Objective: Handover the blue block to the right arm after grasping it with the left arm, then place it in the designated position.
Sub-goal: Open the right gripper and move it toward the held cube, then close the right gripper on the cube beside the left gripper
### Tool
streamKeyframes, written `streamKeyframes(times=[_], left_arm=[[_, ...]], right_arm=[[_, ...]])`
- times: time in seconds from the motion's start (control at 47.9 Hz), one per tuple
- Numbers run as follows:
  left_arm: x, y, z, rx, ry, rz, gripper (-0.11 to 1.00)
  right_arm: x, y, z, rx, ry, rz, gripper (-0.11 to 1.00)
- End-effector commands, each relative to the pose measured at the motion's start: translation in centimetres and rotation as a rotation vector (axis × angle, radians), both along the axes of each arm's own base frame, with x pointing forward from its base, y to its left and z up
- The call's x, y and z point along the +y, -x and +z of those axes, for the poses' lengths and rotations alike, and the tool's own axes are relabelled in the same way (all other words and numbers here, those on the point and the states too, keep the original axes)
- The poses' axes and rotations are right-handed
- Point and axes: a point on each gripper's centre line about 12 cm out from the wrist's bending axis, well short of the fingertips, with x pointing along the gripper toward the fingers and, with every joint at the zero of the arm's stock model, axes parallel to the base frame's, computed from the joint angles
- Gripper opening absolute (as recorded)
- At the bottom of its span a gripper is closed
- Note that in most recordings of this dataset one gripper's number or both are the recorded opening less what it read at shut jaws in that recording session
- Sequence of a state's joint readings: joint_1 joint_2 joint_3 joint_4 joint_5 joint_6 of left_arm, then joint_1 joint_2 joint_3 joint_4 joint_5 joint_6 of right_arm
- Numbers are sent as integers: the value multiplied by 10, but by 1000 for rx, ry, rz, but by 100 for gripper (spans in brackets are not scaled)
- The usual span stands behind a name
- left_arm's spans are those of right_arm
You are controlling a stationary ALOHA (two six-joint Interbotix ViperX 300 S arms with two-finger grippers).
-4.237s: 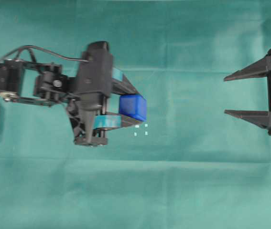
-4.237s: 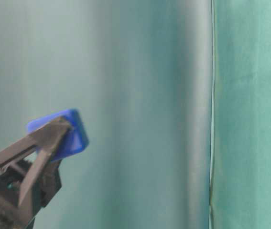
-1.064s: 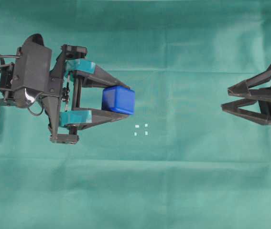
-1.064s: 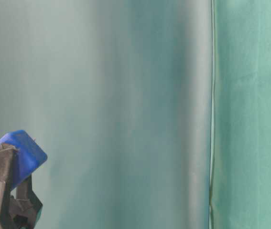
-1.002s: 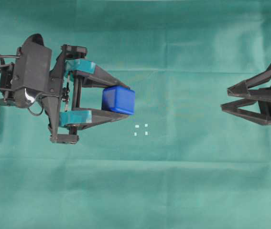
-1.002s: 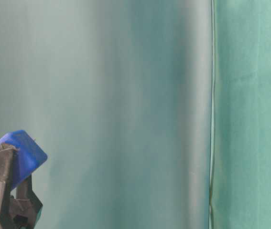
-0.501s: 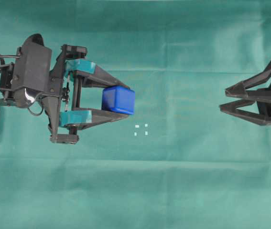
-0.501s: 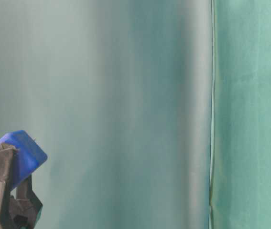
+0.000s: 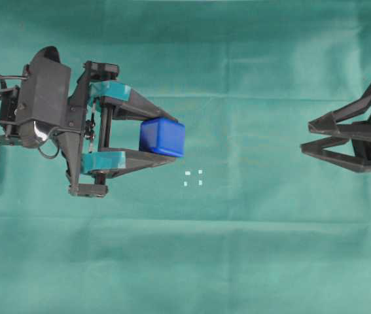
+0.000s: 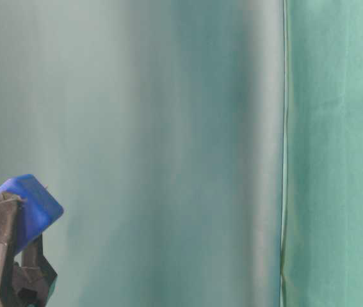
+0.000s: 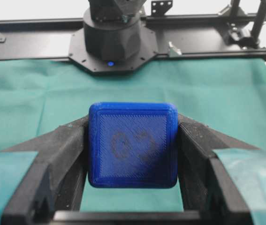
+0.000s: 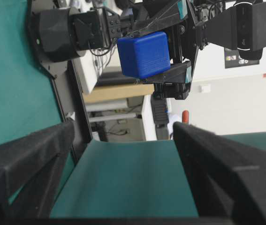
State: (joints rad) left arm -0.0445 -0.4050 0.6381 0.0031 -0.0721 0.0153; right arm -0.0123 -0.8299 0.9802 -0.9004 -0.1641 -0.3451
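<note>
The blue block (image 9: pixel 162 137) is clamped between the teal-taped fingers of my left gripper (image 9: pixel 172 139), held above the cloth at the left. In the left wrist view the block (image 11: pixel 133 144) fills the gap between the two fingers, its marked face toward the camera. It also shows in the table-level view (image 10: pixel 31 208) and far ahead in the right wrist view (image 12: pixel 143 54). My right gripper (image 9: pixel 307 137), plain black and turned on its side, is open and empty at the far right, pointing toward the block across a wide gap.
Small white marks (image 9: pixel 193 178) lie on the green cloth (image 9: pixel 237 248) just right of and below the block. The left arm's base (image 11: pixel 111 40) and a black frame rail stand beyond the cloth's edge.
Over four seconds the left gripper drew back leftward and turned level with the block. The right gripper rolled onto its side. In the last second nothing visibly moved.
</note>
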Motion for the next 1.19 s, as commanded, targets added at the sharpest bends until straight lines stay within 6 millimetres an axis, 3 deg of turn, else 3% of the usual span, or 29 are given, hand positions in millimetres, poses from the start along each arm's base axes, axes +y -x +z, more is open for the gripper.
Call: streamKeyframes(times=[0.0, 0.355, 0.564, 0.835, 1.169], left_arm=[[-1, 0, 10, -29, 4, -1, 47], [-1, 0, 10, -29, 4, -1, 47], [-1, 0, 10, -29, 4, -1, 47], [-1, 0, 10, -23, 4, -1, 47], [-1, 0, 10, -23, 4, -2, 47]], right_arm=[[1, -1, 11, -29, -2, 9, 92], [2, -4, 11, -29, -3, 17, 92], [4, -18, 14, -17, -5, 28, 92], [3, -48, 25, -3, -4, 28, 92], [3, -102, 33, 25, 3, 29, 92]])
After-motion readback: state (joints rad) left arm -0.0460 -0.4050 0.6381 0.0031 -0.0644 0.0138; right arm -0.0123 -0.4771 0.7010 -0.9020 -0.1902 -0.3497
